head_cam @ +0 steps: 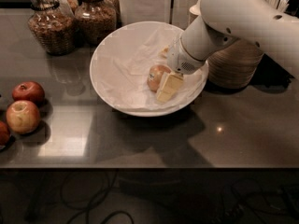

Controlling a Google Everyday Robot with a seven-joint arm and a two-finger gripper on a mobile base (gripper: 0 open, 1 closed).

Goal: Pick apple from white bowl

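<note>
The pale yellow-orange apple (155, 76) with a small sticker lies in the white bowl (108, 76), right of the bowl's middle, on crumpled white paper. My gripper (164, 86) reaches down into the bowl from the right, on the end of the white arm (233, 17). It sits right against the apple's right side. The arm's wrist hides the far part of the gripper and the bowl's right rim.
Three redder apples (22, 116) lie at the left edge of the dark table (233, 139). Glass jars (46, 24) stand at the back left. Stacked beige paper bowls (236, 66) stand close behind the bowl on the right, under the arm.
</note>
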